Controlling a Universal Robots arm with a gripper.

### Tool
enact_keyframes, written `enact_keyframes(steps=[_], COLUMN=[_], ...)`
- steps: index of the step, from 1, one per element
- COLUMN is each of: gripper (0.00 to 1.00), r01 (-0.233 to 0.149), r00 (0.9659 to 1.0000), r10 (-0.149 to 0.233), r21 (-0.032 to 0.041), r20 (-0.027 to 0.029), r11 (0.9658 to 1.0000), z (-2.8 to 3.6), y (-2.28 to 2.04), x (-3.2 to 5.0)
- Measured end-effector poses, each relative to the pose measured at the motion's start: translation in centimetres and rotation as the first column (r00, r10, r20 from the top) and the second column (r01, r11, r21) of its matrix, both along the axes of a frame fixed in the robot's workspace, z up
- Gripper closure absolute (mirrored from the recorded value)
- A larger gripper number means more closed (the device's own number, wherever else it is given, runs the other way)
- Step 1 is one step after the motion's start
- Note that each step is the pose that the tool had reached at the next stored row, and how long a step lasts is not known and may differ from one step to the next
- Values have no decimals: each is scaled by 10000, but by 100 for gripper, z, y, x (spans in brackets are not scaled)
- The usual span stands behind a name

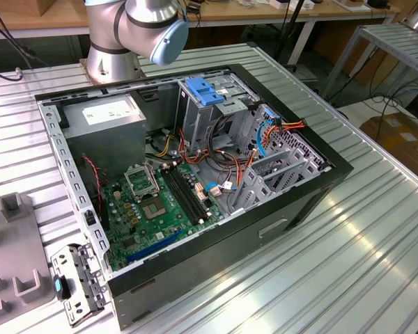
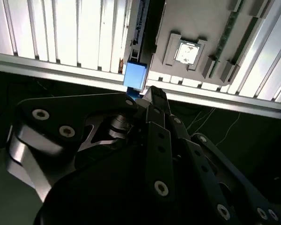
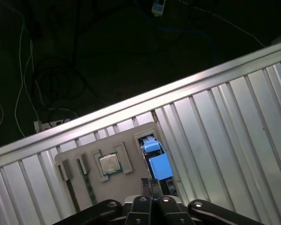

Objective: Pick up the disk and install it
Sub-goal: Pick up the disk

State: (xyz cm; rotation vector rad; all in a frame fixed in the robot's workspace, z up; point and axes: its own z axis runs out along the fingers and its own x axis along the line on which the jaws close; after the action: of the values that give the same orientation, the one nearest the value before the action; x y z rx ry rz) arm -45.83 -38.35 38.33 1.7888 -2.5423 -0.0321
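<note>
Disk (image 3: 155, 159) sat on edge in a slot along one side of the grey tray (image 3: 124, 143). Its dark body was down in the slot, with the bright blue carrier rail and end tab uppermost. In the second wrist view the disk (image 2: 147, 33) showed edge-on at the tray's (image 2: 196, 18) side, the blue tab being the part nearest the claw (image 2: 152, 93).

Claw (image 3: 148, 183) hung over the tray, just beside the disk's blue tab. Fingers were drawn together with a thin seam between them and nothing gripped. Whether the tips touched the tab I could not tell.

Processor chip (image 3: 110, 164) lay flat in a square pocket near the tray's middle, just beside the disk's slot; it was noted again in the second wrist view (image 2: 187, 51). Memory sticks (image 3: 87, 185) stood in narrow slots on the far side of the chip from the disk, seen also in the second wrist view (image 2: 229, 33).

Tray rested on the ribbed aluminium worktop (image 3: 225, 126), close to its rim. Beyond that rim lay dark floor (image 3: 61, 61) with loose cables.

In the exterior view part of the grey tray (image 1: 17, 243) showed on the worktop (image 1: 320, 264). An open computer case (image 1: 265, 229) lay just beside the tray, toward the exterior view's right of it. Inside the case were a green motherboard (image 1: 153, 209), a grey power supply (image 1: 108, 115) and a light-blue latch plate (image 1: 203, 92) atop the drive cage. A loose metal bracket (image 1: 76, 278) lay between tray and case. The arm's base (image 1: 111, 56) stood on the worktop beyond the case, well apart from the tray.
</note>
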Motion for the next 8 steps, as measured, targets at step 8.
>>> enact_keyframes(steps=[8], gripper=[89], r01=[-1416], r00=[9899], r10=[1416], r21=[0], r20=[0], r11=[9899], z=[-2], y=[0], x=[3])
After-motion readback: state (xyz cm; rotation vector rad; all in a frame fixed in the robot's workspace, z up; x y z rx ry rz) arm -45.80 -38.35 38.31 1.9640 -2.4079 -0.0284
